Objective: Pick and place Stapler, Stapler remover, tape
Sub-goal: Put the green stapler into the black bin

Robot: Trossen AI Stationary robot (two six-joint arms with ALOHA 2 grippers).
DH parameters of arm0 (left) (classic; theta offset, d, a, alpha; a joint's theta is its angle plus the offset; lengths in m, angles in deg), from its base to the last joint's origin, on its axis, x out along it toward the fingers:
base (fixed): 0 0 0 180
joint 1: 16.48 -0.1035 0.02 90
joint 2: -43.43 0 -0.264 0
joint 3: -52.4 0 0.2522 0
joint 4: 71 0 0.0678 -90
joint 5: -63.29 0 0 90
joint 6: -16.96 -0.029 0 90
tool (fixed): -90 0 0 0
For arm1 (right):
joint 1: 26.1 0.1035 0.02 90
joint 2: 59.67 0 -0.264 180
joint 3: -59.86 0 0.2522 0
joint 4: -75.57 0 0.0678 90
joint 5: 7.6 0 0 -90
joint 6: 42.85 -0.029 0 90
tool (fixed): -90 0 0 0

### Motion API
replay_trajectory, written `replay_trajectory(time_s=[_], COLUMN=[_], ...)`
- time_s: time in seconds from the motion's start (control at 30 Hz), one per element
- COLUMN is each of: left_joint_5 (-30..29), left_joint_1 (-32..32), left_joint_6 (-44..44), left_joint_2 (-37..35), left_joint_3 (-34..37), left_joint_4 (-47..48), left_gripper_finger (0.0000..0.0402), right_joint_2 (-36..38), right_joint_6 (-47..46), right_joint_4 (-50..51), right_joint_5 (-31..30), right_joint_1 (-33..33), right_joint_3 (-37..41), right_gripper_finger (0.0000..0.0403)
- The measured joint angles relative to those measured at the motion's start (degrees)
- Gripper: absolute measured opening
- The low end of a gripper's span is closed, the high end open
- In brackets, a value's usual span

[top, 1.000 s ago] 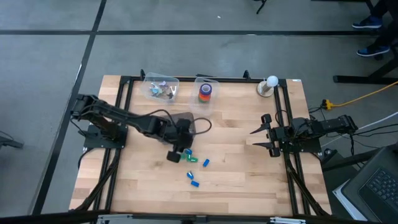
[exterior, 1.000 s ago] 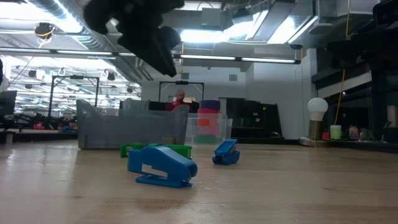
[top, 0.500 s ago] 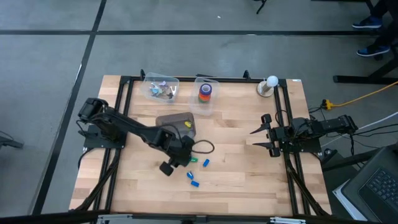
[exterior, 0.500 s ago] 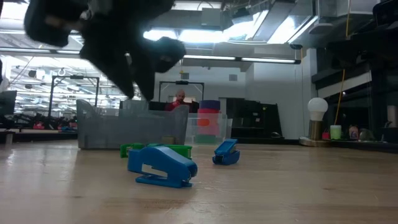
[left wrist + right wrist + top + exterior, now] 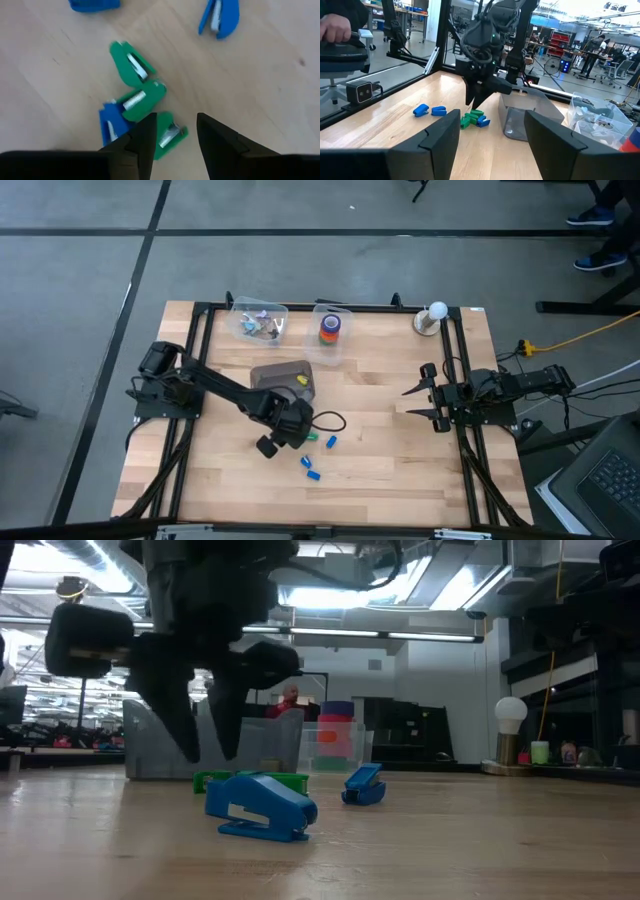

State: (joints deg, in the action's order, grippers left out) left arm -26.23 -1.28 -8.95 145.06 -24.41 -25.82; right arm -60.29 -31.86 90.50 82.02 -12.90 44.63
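Observation:
Small blue and green stapler-like pieces lie loose on the wood. A green and blue cluster (image 5: 142, 100) (image 5: 310, 437) sits with single blue pieces (image 5: 330, 442) (image 5: 310, 469) close by. My left gripper (image 5: 175, 137) (image 5: 210, 745) hangs open just above the cluster, fingers pointing down, one green piece (image 5: 167, 136) below the gap. The tape rolls (image 5: 331, 328) (image 5: 337, 728) are stacked in a clear bin (image 5: 334, 348). My right gripper (image 5: 412, 402) (image 5: 492, 130) waits open near the table's right edge.
A grey tray (image 5: 285, 377) lies just beyond the left gripper. A clear bin with mixed small items (image 5: 258, 320) stands at the far edge, and a white ball on a stand (image 5: 432, 315) in the far right corner. Bare wood spreads on the near side.
My left gripper has come down from high above the table toward the green and blue cluster and has turned so its fingers point straight down. The pieces on the table have stayed where they were.

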Motion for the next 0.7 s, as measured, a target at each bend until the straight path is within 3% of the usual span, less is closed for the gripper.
replay_trajectory(time_s=[0.43,0.7], left_joint_5=[-2.6,-1.8], left_joint_1=[-0.8,-0.8], left_joint_6=[-2.4,0.0], left_joint_2=[1.0,0.6], left_joint_3=[2.8,6.3], left_joint_4=[-0.4,-3.4], left_gripper_finger=[0.0192,0.0187], right_joint_2=[0.0,0.0], right_joint_6=[0.0,0.0], right_joint_4=[0.0,0.0], right_joint_5=[0.0,0.0], right_joint_1=[0.0,0.0], right_joint_3=[0.0,0.0], right_gripper_finger=[0.0225,0.0225])
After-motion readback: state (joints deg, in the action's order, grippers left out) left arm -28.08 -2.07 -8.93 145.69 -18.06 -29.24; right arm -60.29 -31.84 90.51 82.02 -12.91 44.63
